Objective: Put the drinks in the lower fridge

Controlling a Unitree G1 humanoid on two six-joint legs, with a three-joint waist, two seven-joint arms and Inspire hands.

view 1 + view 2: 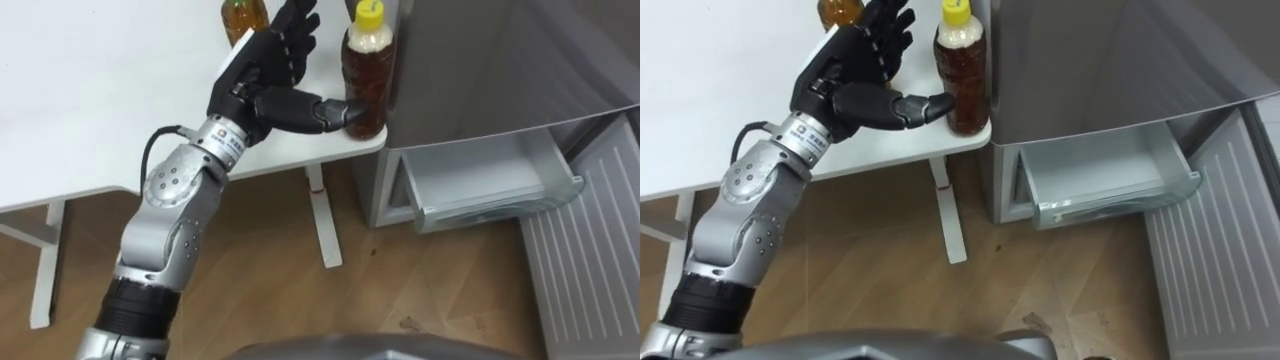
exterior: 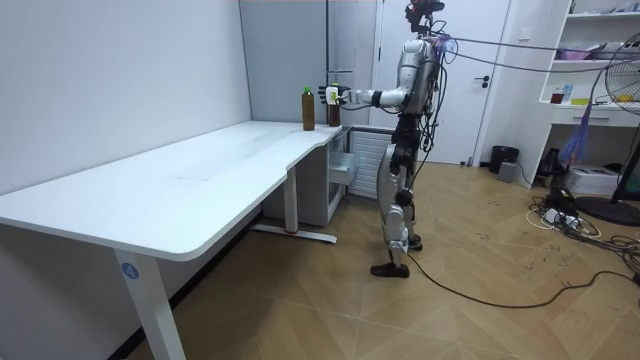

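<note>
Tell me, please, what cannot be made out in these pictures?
Second bottle: eye views, its top cut off by the upper edge, its side covered by the left hand.
Yellow-capped bottle: eye views, the far side hidden, so finger contact there is unclear.
Fridge drawer: its rear hidden under the fridge body.
Room view: the grip is too small to judge.

Seen from the robot's head, the table (image 1: 80, 100) takes up the 9 to 12 o'clock side. The fridge (image 1: 480, 60) sits at 1 to 3 o'clock, just beside the table's corner. The near bottle (image 1: 367, 75) stands on that corner at about 12 o'clock, right next to the fridge wall. The second bottle (image 1: 243, 15) is on the table farther back, around 11 o'clock. The left hand (image 1: 270, 70) is between them, its thumb in front of the near bottle. At 3 o'clock the fridge's drawer (image 1: 490, 185) sticks out, with the open door (image 1: 590, 240) at 4 o'clock.
</note>
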